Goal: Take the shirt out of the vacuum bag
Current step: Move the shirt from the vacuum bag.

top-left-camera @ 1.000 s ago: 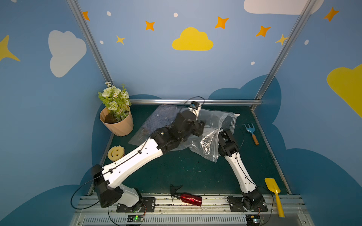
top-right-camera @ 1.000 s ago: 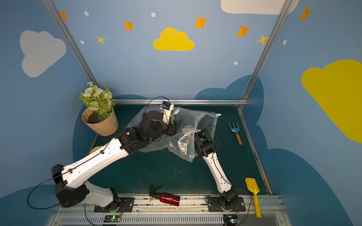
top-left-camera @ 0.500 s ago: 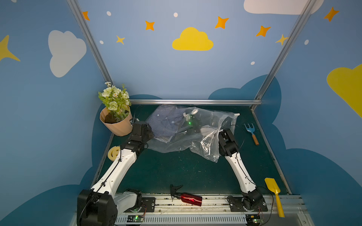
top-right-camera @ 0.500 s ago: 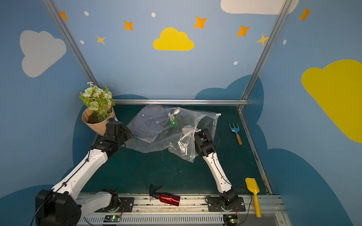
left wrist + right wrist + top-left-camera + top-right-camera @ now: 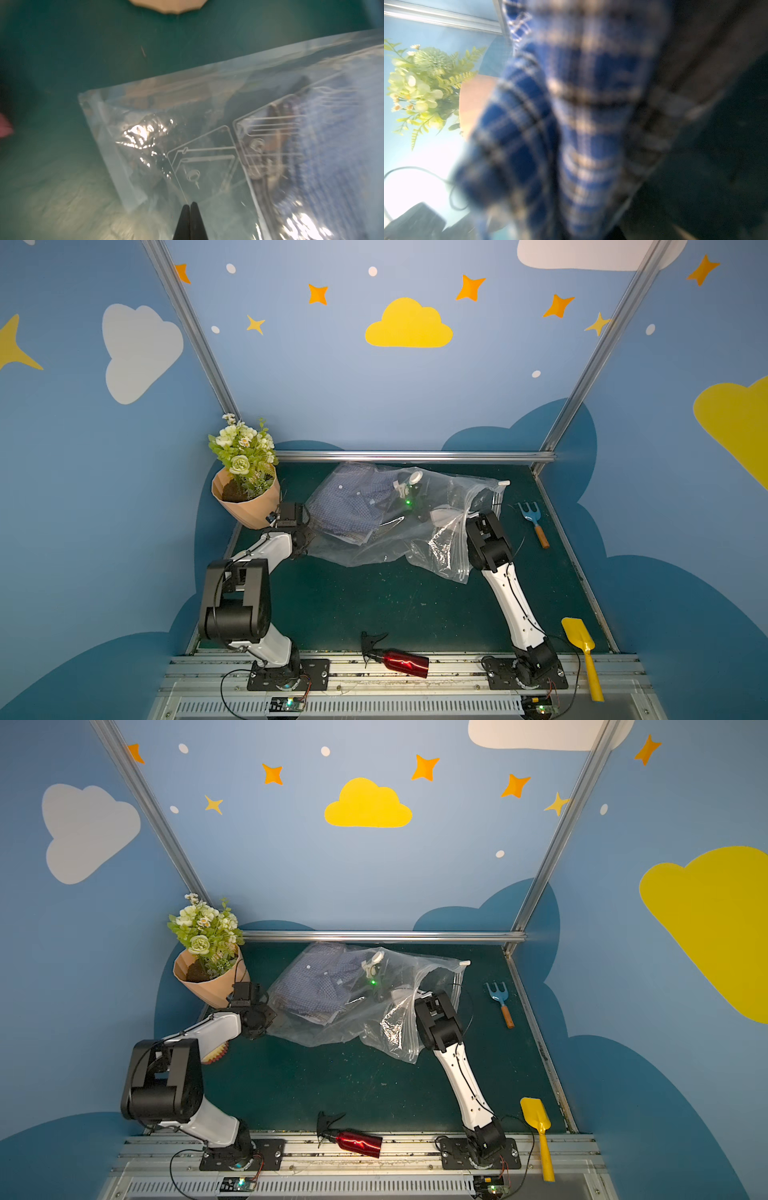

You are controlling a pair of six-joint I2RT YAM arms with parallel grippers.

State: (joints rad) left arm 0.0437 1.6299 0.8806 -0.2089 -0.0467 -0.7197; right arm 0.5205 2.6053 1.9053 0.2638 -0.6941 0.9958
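The clear vacuum bag (image 5: pixel 415 547) (image 5: pixel 365 1027) lies crumpled at the back of the green table, with its round white valve (image 5: pixel 414 477) on top and its white slider (image 5: pixel 504 482) at the far right corner. The blue checked shirt (image 5: pixel 353 506) (image 5: pixel 307 986) sits in the bag's left half. My left gripper (image 5: pixel 308 536) (image 5: pixel 190 204) is shut, pinching the bag's film by its near-left corner. My right gripper (image 5: pixel 397 499) reaches in through the bag's right-hand mouth. Blurred shirt fabric (image 5: pixel 571 104) gathers into a fold over its hidden fingers.
A paper-wrapped flower pot (image 5: pixel 245 489) stands just behind my left wrist. A blue hand rake (image 5: pixel 534 518) lies right of the bag and a yellow shovel (image 5: pixel 584 655) at the near right. A red spray bottle (image 5: pixel 399 659) lies on the front rail.
My left arm has drawn back from the bag's middle to its near-left corner, folded at the elbow, and its jaws have closed there. The right arm has held still.
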